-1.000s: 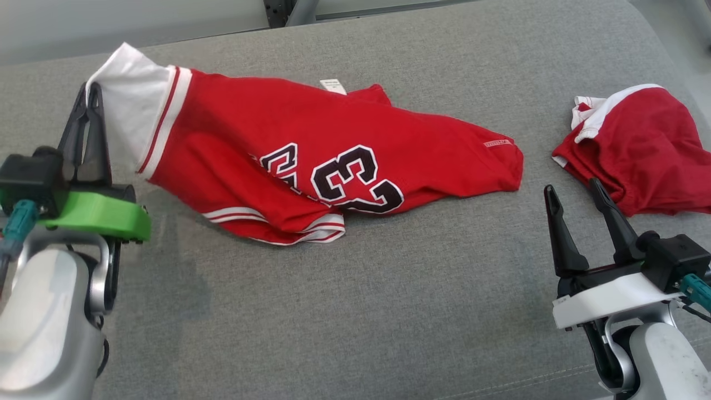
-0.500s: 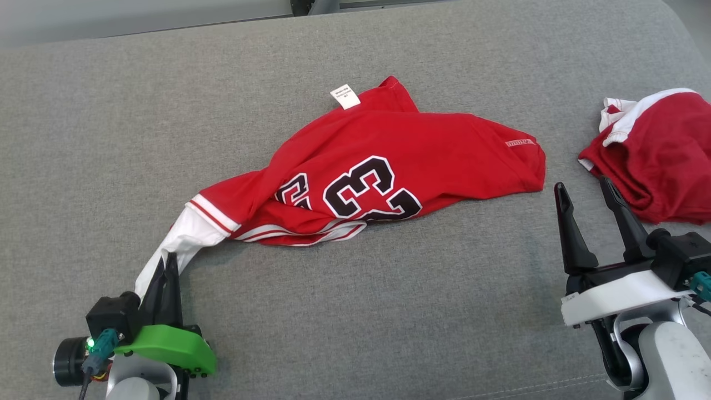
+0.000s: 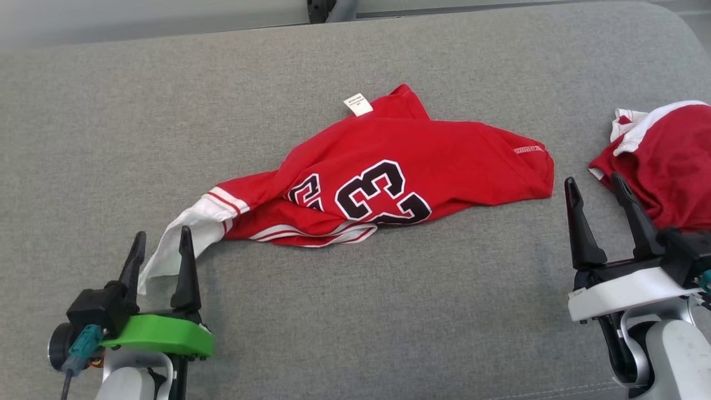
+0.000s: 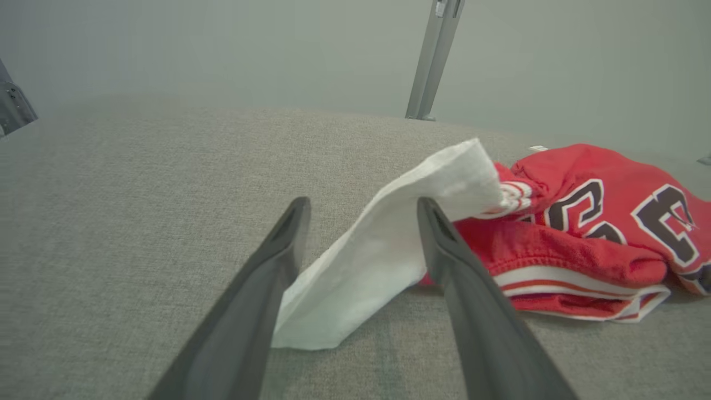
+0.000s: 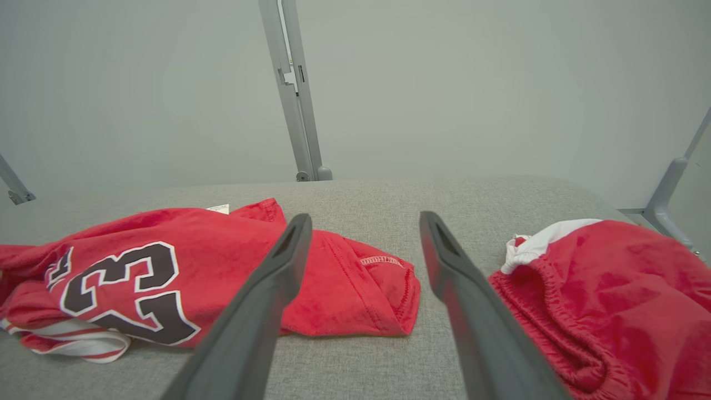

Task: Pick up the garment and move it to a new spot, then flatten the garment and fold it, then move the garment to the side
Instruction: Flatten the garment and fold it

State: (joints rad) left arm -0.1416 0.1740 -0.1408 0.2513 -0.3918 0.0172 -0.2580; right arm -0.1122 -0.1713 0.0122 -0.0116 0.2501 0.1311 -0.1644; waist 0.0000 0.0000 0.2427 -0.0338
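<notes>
A crumpled red jersey [image 3: 444, 161] with a black-and-white 23 lies in the middle of the grey fabric-covered table [image 3: 355, 311]. Its white sleeve [image 3: 194, 225] trails to the left end effector [image 3: 162, 244], whose fingers stand apart on either side of it, gripping nothing. The right end effector [image 3: 593, 186] hangs open beside a second red garment [image 3: 672, 161].

Soft cloth garment [image 3: 444, 161], coarse woven cushion [image 3: 355, 316]

Soft, even light; faint shadow under garment [image 3: 389, 166].
</notes>
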